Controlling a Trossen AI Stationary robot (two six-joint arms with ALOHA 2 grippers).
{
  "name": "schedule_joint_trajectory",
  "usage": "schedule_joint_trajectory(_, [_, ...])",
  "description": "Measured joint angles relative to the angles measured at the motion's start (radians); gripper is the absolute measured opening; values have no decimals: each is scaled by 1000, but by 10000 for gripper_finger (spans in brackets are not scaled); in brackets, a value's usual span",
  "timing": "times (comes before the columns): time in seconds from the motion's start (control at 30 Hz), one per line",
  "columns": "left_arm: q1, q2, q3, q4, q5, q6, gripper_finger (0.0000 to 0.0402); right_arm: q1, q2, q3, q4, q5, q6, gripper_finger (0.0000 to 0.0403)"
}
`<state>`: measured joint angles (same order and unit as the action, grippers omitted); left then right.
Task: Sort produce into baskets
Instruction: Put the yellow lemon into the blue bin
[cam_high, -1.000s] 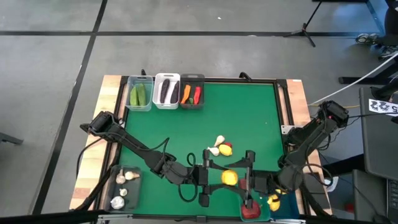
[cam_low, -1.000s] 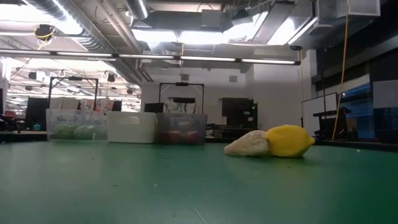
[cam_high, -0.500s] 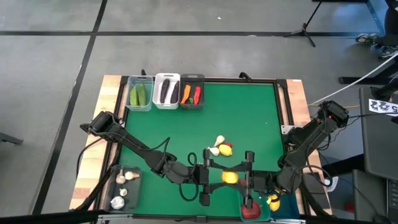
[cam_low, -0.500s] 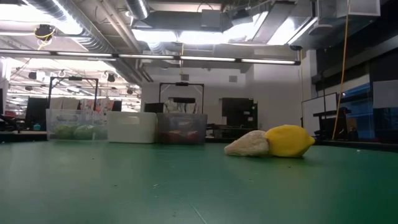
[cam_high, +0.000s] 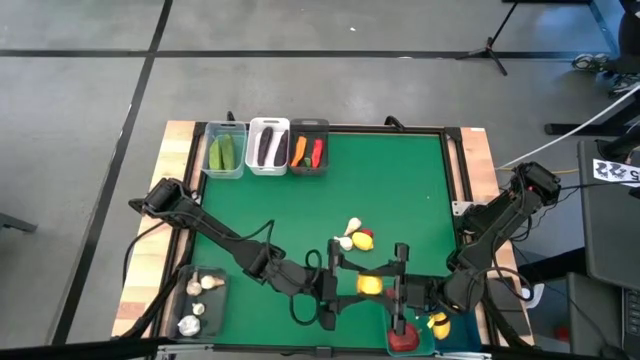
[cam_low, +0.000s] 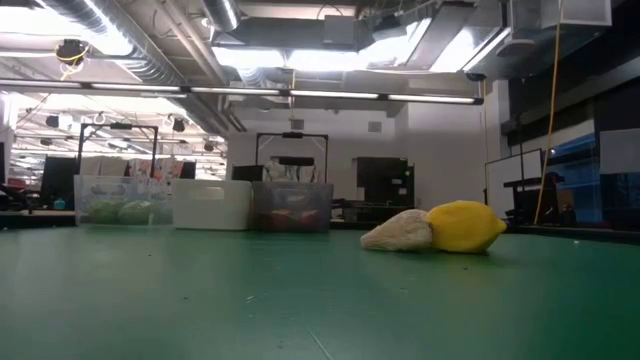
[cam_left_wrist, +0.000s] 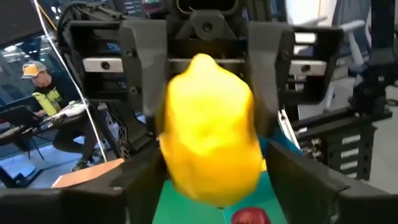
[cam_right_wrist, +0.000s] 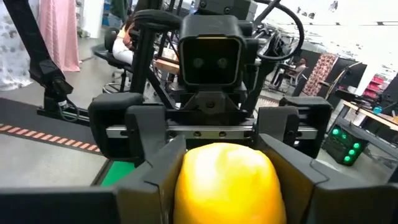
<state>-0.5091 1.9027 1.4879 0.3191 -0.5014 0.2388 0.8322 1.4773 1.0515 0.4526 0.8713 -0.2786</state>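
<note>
Both tools are meeting over the near edge of the green worktop, facing each other with one lemon between them. The right tool is clamping the lemon, fingers pressing its sides. The left tool is standing around the same lemon with fingers spread; whether they are touching it, cannot tell.

A second lemon is lying mid-worktop, touching a garlic bulb.

Far edge, three bins in a row: clear bin holding cucumbers, white bin holding eggplants, dark bin holding carrot and chili.

Near left corner, a grey bin is holding garlic.
</note>
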Motion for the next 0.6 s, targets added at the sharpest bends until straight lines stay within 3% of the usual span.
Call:
schedule_joint_trajectory(0.2, [-3,-4,1,-145,-29,-2,313,25,-11,0,-44,39,39,174])
schedule_joint_trajectory(0.37, [20,-32,0,-431,-96,-178,323,131,-39,1,-208,215,185,186])
schedule_joint_trajectory(0.5, [48,-41,0,-578,-43,-362,323,263,-69,1,-502,383,554,181])
schedule_joint_trajectory(0.6, [46,-39,-1,-619,-22,-399,324,352,-75,1,-763,414,956,176])
